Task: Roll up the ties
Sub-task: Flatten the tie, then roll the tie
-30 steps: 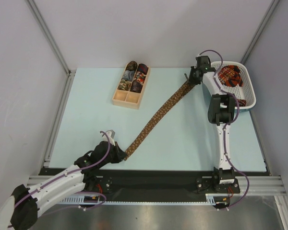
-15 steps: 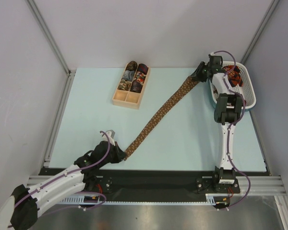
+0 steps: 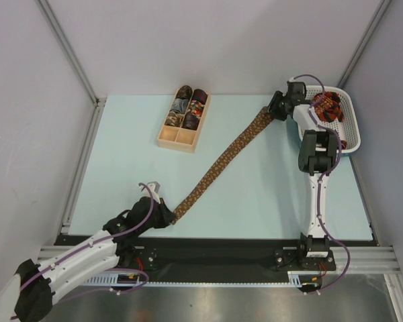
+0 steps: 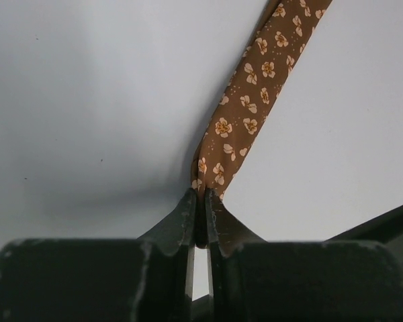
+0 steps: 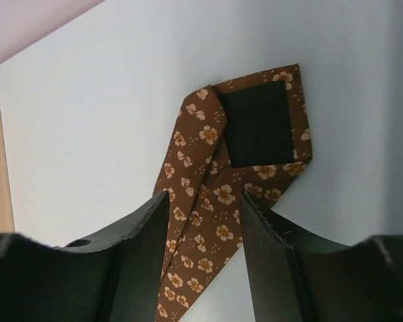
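A brown tie (image 3: 221,161) with small gold flowers lies stretched diagonally across the table. My left gripper (image 3: 168,216) is shut on its narrow end near the front edge; in the left wrist view the fingers (image 4: 188,221) pinch the tie (image 4: 252,114). At the far right, my right gripper (image 3: 275,111) stands open astride the wide end. In the right wrist view the tie (image 5: 191,268) lies flat between the spread jaws of that gripper (image 5: 205,201), its tip folded back to show the dark lining (image 5: 257,124).
A light wooden divided box (image 3: 168,141) with several rolled ties stands at the back centre. A white perforated basket (image 3: 352,134) at the back right holds red patterned ties (image 3: 324,106), right beside the right arm.
My right gripper's jaws have spread apart over the tie's wide end, and that hand turned slightly. The left arm and the narrow end have stayed put.
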Motion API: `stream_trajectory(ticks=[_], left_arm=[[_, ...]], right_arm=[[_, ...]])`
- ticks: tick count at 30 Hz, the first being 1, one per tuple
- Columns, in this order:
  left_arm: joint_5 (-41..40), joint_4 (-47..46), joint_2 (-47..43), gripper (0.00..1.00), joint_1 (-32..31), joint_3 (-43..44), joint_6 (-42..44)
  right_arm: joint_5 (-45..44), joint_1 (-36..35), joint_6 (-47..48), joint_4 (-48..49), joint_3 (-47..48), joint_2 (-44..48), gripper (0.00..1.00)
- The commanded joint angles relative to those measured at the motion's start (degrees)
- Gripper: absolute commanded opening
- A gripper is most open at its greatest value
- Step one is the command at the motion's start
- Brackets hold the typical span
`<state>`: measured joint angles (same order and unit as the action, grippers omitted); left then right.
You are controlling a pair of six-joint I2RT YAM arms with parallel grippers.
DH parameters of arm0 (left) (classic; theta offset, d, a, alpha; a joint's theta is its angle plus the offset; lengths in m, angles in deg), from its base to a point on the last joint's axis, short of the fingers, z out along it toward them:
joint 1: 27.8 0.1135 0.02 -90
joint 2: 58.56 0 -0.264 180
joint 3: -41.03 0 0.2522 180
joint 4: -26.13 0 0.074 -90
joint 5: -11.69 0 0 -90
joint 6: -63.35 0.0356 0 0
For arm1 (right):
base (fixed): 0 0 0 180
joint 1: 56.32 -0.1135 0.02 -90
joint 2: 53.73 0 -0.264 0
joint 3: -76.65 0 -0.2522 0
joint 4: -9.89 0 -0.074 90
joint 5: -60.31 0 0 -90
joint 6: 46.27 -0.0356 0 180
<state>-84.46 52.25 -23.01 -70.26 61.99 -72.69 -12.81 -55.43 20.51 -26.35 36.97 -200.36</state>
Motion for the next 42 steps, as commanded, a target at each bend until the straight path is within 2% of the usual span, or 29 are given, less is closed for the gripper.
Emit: stream_trajectory(ticks=[1,3,6,7,10,11,12,13,16,20,25,29,35,36,38,39,42], left_arm=[[-2.4,2.3,-0.6,0.16,0.5,3.3,0.2],[-2.8,3.4,-0.2,0.19,0.8,4.0,0.6],[-1.3,3.5,0.7,0.22,1.8,4.7,1.9],[-0.7,3.9,0.9,0.27,2.7,5.0,2.1],[1.3,4.0,1.3,0.52,5.2,5.4,3.1],[2.2,4.0,1.3,0.55,5.9,5.4,3.2],[2.7,4.2,0.8,0.59,6.7,5.5,3.2],[3.4,4.3,0.5,0.68,8.3,5.5,3.2],[4.7,4.6,0.0,0.77,10.5,5.9,3.8],[4.8,5.0,-0.7,0.77,12.0,6.1,1.8],[2.9,7.8,-4.3,0.79,16.3,9.1,0.3],[5.3,9.0,-4.0,0.78,21.7,13.0,-2.7],[12.3,11.5,2.9,0.79,32.8,22.9,-2.9],[13.8,12.2,5.6,0.79,36.5,25.7,-2.3],[19.6,12.6,7.5,0.79,40.5,27.9,-1.0],[22.1,12.3,8.5,0.78,44.6,29.3,-0.7],[27.2,10.8,10.2,0.78,49.7,30.5,-0.2]], right_arm=[[-5.2,-3.0,4.6,-3.6,1.0,7.2,0.51],[-7.6,-5.1,6.9,-3.4,-1.8,10.6,0.51],[-10.3,-9.2,9.8,-1.8,-9.2,16.9,0.57],[-11.2,-10.2,11.6,-0.6,-11.8,19.0,0.58],[-12.7,-15.6,13.3,4.0,-26.1,27.8,0.57],[-12.7,-15.7,12.9,5.2,-26.2,30.0,0.57],[-12.2,-17.7,12.9,6.4,-32.4,32.3,0.57],[-12.1,-18.8,12.8,7.4,-34.8,36.1,0.57],[-13.5,-23.4,11.4,7.7,-44.4,41.3,0.57],[-19.1,-32.1,11.5,8.2,-55.3,50.5,0.57],[-19.8,-43.1,13.1,13.8,-68.9,57.3,0.52],[-22.6,-53.4,10.7,16.1,-72.2,60.9,0.52],[-31.0,-65.3,9.0,15.9,-68.1,59.0,0.56],[-31.8,-67.8,8.6,15.5,-66.5,58.0,0.56],[-33.4,-69.7,8.2,16.0,-65.0,54.4,0.56],[-33.8,-71.2,7.6,16.1,-63.4,53.2,0.56],[-31.2,-72.1,6.1,19.2,-62.2,49.0,0.56]])
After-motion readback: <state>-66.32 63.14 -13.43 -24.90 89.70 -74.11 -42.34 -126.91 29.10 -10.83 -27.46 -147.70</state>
